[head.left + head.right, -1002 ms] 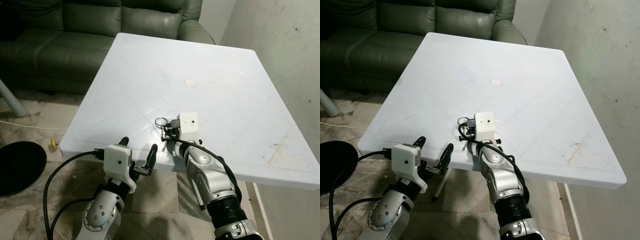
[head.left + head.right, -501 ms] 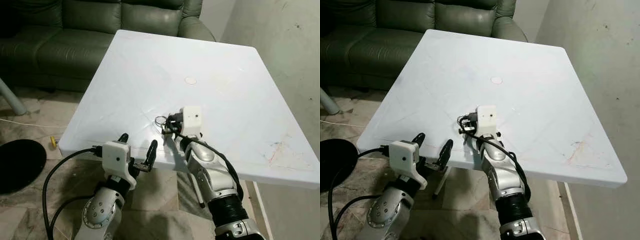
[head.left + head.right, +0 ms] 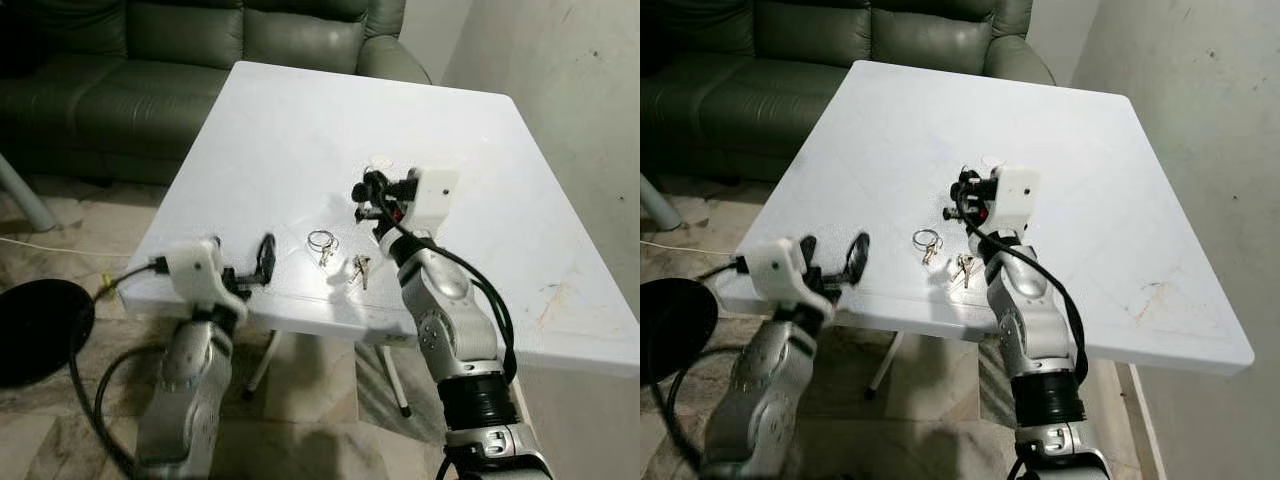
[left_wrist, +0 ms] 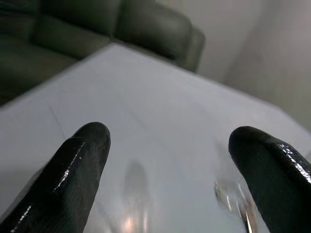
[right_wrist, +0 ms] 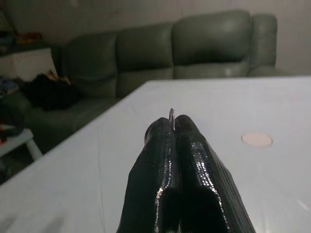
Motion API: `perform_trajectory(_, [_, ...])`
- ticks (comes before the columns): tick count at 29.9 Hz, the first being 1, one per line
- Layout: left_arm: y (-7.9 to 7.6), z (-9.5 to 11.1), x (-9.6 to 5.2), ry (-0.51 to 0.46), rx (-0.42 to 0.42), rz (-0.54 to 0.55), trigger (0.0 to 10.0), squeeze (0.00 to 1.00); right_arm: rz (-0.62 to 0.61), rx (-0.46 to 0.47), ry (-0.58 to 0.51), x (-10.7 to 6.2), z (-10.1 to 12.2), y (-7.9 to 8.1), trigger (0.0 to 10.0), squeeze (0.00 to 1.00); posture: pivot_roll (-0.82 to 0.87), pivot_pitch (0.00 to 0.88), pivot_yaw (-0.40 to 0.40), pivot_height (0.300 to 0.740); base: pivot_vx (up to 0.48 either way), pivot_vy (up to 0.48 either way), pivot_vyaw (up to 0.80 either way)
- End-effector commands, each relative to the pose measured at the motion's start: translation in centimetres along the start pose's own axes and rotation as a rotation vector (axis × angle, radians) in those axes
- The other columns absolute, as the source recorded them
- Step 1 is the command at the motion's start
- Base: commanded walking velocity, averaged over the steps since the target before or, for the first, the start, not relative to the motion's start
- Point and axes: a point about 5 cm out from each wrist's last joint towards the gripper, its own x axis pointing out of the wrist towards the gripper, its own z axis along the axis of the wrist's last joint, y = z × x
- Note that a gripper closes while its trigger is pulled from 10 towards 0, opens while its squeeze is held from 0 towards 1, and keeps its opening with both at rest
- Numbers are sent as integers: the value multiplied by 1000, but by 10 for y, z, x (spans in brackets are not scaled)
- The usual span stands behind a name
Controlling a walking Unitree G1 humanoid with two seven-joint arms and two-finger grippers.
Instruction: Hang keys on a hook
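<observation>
White plastic table [image 3: 300,130]: square top with faint diagonal lines, across the middle of the head views.
Round pale cap [image 5: 256,140]: set flush in the table top, near its centre.
Metal keys on a wire ring [image 3: 323,243]: lying flat on the table near its front edge, lower centre of the frame; a second small bunch of silver keys [image 3: 360,268] lies just beside them, to their right.
Right gripper [image 3: 367,197]: raised above the table, centre of the frame, right of and beyond the keys; its two black fingers [image 5: 160,160] are pressed together, with a thin metal sliver showing at their tips; what that sliver belongs to cannot be told.
Left gripper [image 3: 250,268]: at the table's front left edge, left of the key ring, fingers [image 4: 73,170] spread wide with nothing between them.
Dark green leather sofa [image 3: 150,60]: upper left of the frame, behind the table.
Grey wall [image 3: 560,90]: right side.
Black round object [image 3: 35,330]: on the tiled floor [image 3: 60,250], lower left.
</observation>
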Motion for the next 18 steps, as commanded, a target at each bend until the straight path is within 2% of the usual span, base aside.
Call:
perform_trajectory(1, [4, 1, 9, -14, 4, 42, 10000, 0, -20, -6, -78, 1, 18, -6, 10000, 0, 25, 38, -102, 740, 0, 0, 0])
perform_trajectory(4, [10, 7, 23, -25, 40, 87, 10000, 0, -32, -17, -103, 1, 23, -11, 10000, 0, 25, 38, -102, 740, 0, 0, 0])
perform_trajectory(5, [10, 7, 23, -25, 40, 87, 10000, 0, -32, -17, -103, 1, 23, -11, 10000, 0, 25, 38, -102, 740, 0, 0, 0])
perform_trajectory(6, [13, 13, 37, -28, 74, 108, 10000, 0, -40, -51, -124, 1, 28, -16, 10000, 0, 16, 19, -96, 740, 0, 0, 0])
perform_trajectory(8, [14, 21, 48, -39, 89, 102, 10000, 0, -44, -91, -147, 1, 33, -22, 10000, 0, 15, 16, -96, 740, 0, 0, 0])
perform_trajectory(10, [14, 24, 50, -45, 93, 96, 10000, 0, -44, -105, -155, 0, 34, -23, 10000, 0, 14, 12, -95, 740, 0, 0, 0])
perform_trajectory(13, [8, 31, 52, -81, 133, 16, 10000, 0, -34, -131, -183, -3, 40, -27, 10000, 0, 11, 7, -91, 740, 0, 0, 0])
perform_trajectory(14, [6, 33, 50, -96, 170, -41, 10000, 0, -25, -155, -197, -8, 42, -30, 10000, 0, 8, 0, -85, 740, 0, 0, 0])
perform_trajectory(18, [7, 33, 45, -104, 175, -78, 10000, 0, -18, -178, -203, -16, 41, -31, 10000, 0, 3, 0, -77, 740, 0, 0, 0])
